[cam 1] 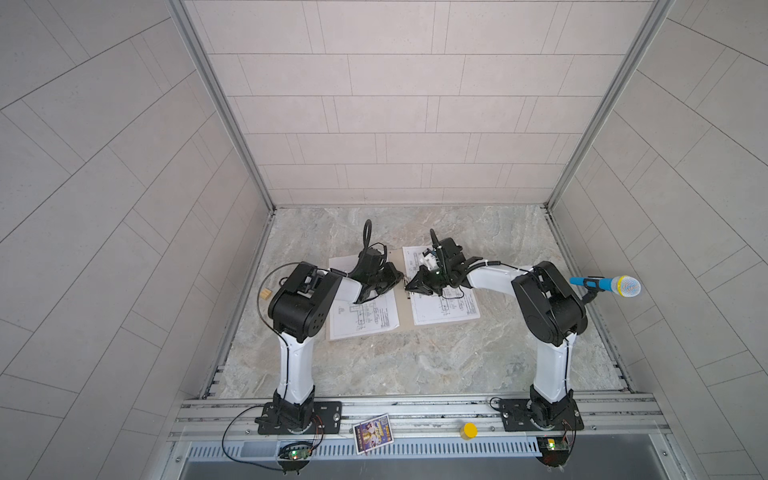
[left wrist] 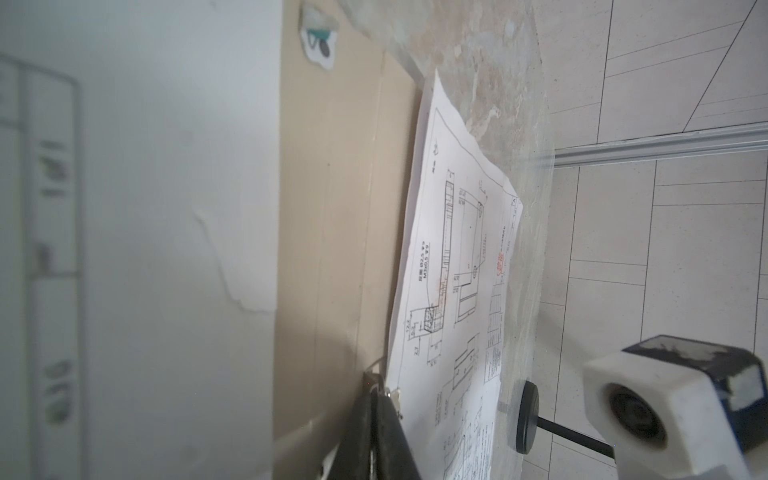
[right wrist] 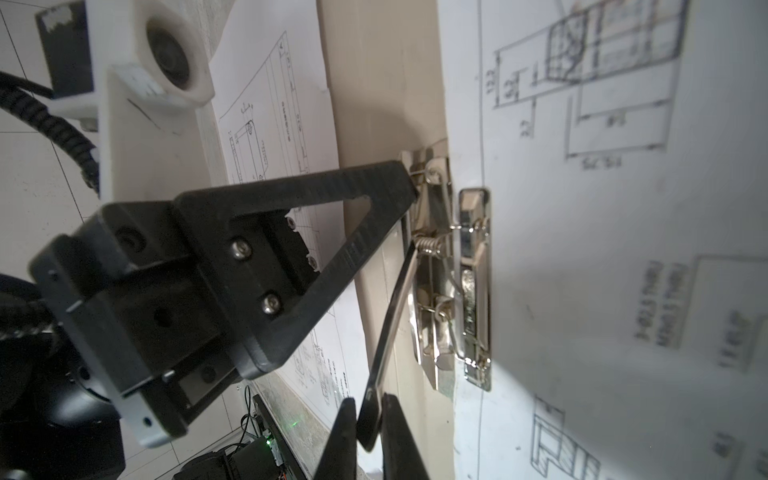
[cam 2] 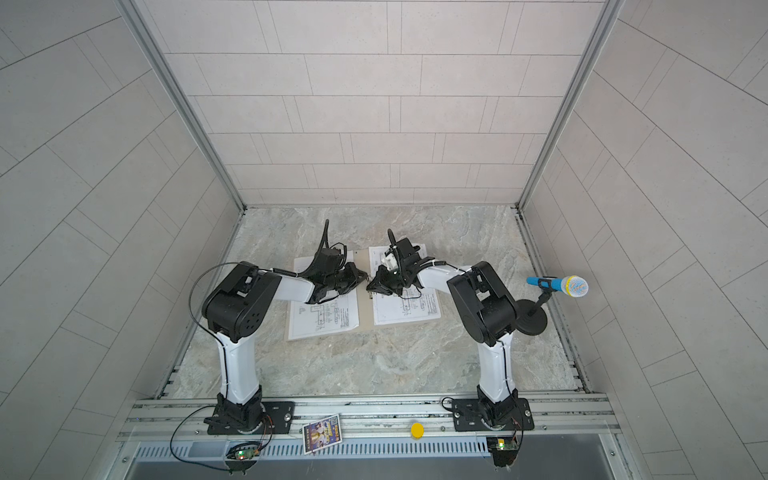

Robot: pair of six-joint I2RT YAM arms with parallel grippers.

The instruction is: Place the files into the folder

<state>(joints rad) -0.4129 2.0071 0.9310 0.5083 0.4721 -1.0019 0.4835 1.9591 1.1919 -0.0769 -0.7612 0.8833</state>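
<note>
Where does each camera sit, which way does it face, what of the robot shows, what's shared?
Top view: above and behind the bases, looking down on the table; both arms show, left gripper and right gripper tip to tip over the folder.
Top view: same head, nearly identical; folder central.
Left wrist: low, looking across the folder at the red-marked sheet; its shut fingertips show.
Right wrist: low, facing the metal clip; its fingertips pinch the clip lever.
Shared: all four show the folder.

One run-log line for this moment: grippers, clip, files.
left gripper: shut, tip at metal clip | right gripper: shut on clip lever | files: sheets on both folder flaps
</note>
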